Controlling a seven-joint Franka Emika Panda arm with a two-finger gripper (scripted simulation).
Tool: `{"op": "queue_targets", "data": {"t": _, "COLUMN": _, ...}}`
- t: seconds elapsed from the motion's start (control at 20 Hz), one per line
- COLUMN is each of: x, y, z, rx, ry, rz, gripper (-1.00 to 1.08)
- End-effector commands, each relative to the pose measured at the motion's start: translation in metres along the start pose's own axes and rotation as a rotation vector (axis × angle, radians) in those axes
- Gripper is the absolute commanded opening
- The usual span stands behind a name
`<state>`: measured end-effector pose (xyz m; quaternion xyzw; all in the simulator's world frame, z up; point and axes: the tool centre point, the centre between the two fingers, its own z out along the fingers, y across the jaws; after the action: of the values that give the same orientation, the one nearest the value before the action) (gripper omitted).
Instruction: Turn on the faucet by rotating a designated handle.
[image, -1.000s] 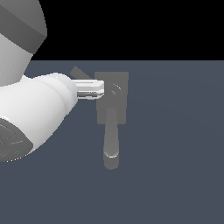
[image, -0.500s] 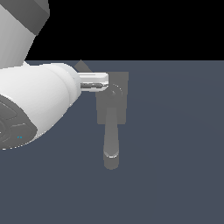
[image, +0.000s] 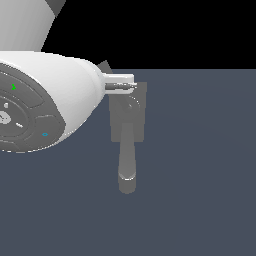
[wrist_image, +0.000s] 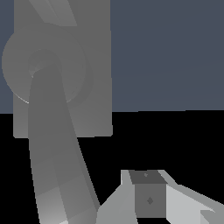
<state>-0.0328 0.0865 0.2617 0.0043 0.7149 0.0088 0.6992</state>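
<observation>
End effector (image: 127, 82) sat at faucet (image: 128, 120) base top, frame centre-left, positioned to push handle (wrist_image: 57, 13). Finger opening: could not tell; nothing visibly gripped.

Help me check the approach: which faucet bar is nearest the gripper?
The thin handle, whose tip shows beside the gripper in the exterior view; the thicker spout runs away from it.

We see a flat slate-blue floor (image: 200, 165) under everything. The grey faucet (image: 128, 120) sits directly on it, base block upright on the surface, spout tube reaching away from the block.
</observation>
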Motion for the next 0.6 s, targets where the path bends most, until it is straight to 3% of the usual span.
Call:
{"op": "queue_targets", "data": {"t": 0.0, "x": -0.015, "y": -0.01, "z": 0.002, "rx": 0.005, "ry": -0.017, "rz": 0.002, "gripper": -1.0}}
{"op": "queue_targets", "data": {"t": 0.3, "x": -0.031, "y": -0.026, "z": 0.002, "rx": 0.005, "ry": -0.022, "rz": 0.002, "gripper": -1.0}}
{"op": "queue_targets", "data": {"t": 0.4, "x": -0.02, "y": -0.024, "z": -0.001, "rx": 0.015, "ry": -0.03, "rz": 0.041, "gripper": -1.0}}
{"op": "queue_targets", "data": {"t": 0.55, "x": -0.023, "y": -0.034, "z": 0.0, "rx": 0.014, "ry": -0.029, "rz": 0.035, "gripper": -1.0}}
